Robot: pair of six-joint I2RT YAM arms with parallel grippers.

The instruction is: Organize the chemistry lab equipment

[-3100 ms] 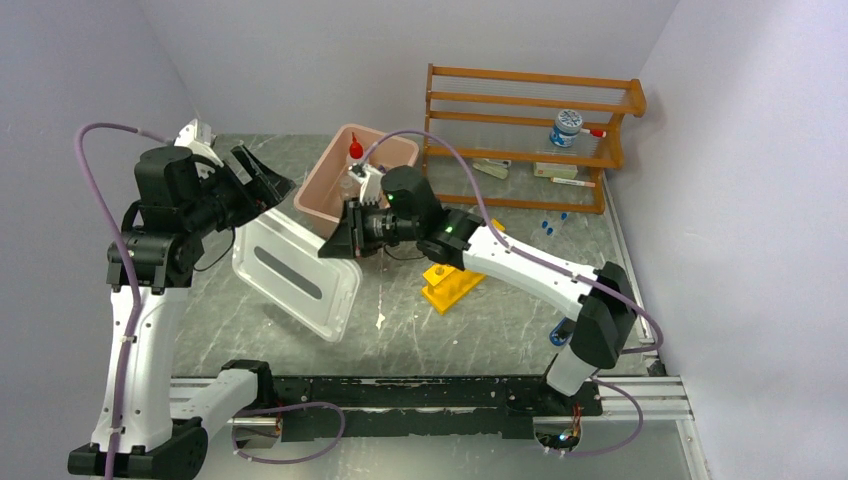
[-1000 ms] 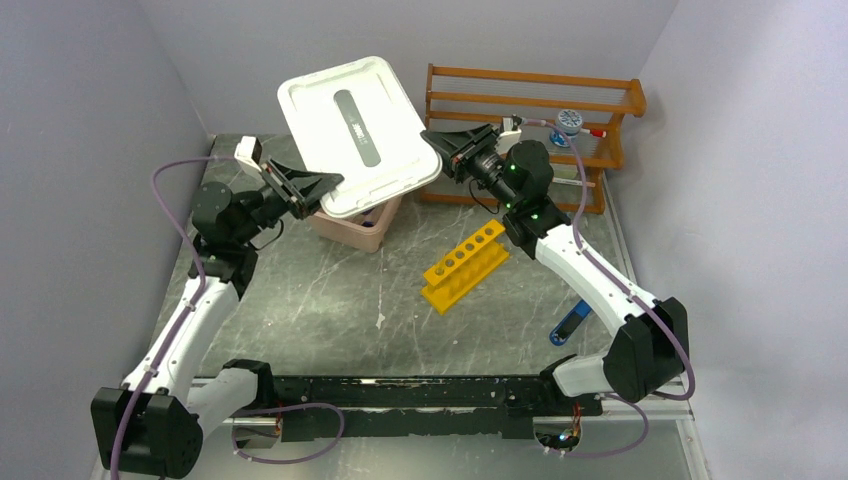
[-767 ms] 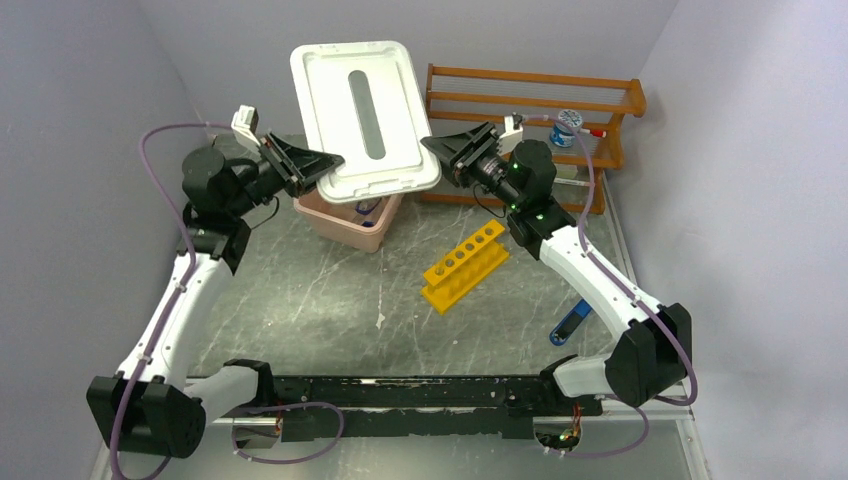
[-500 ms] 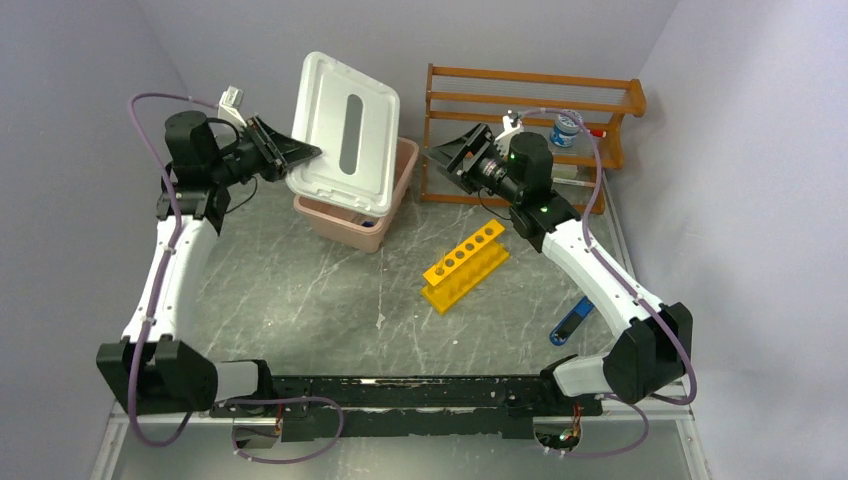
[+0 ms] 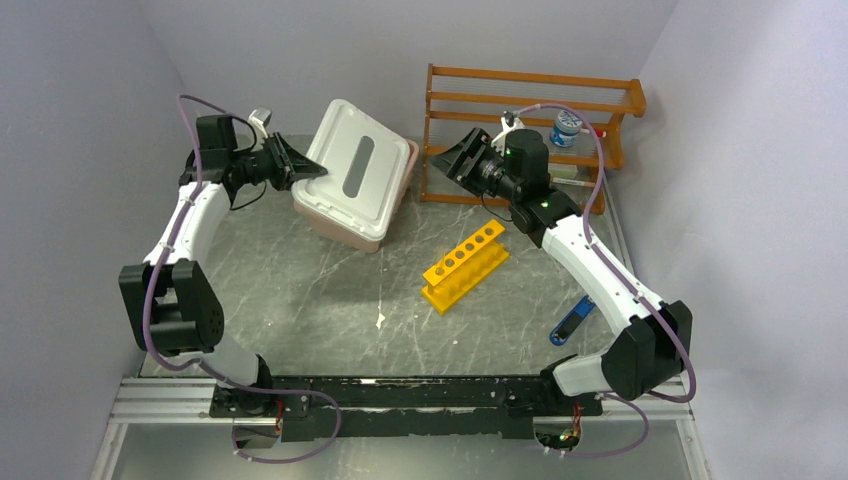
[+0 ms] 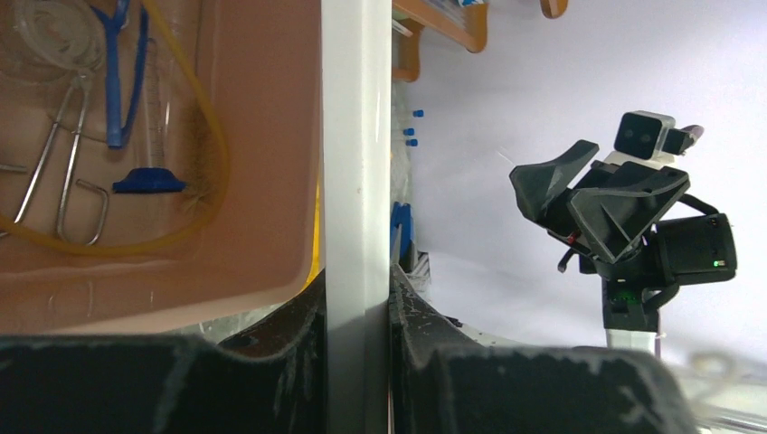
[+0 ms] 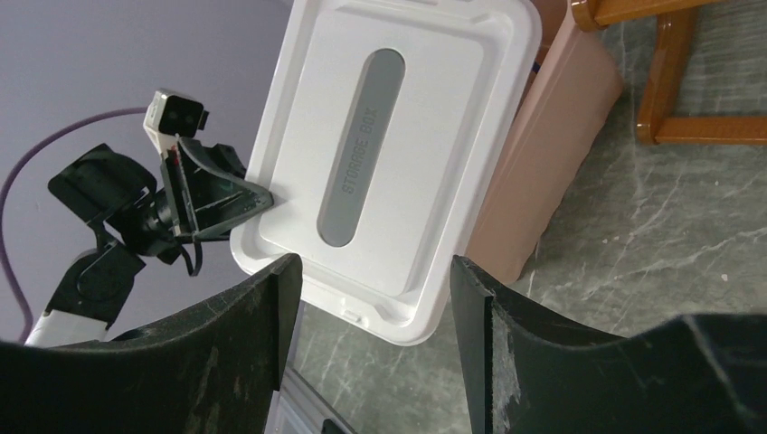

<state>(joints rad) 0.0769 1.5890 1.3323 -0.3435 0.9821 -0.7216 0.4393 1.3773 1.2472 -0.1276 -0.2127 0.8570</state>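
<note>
Left fingers (image 6: 226, 380) pinch the white lid (image 5: 355, 180) over the pink tub (image 7: 543, 172); right fingers (image 7: 561, 362) spread.

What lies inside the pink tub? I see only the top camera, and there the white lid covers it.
Observer: The left wrist camera looks under the lid. Metal tongs and a loop of tan tubing lie in the tub.
Operator: Does the left hand really grip the lid?
Observer: Yes. In the left wrist view the lid's edge stands between its two fingers, and both press on it.
Operator: Is anything written on the lid?
Observer: The right wrist camera reads STORAGE BOX printed along the lid's middle.
</note>
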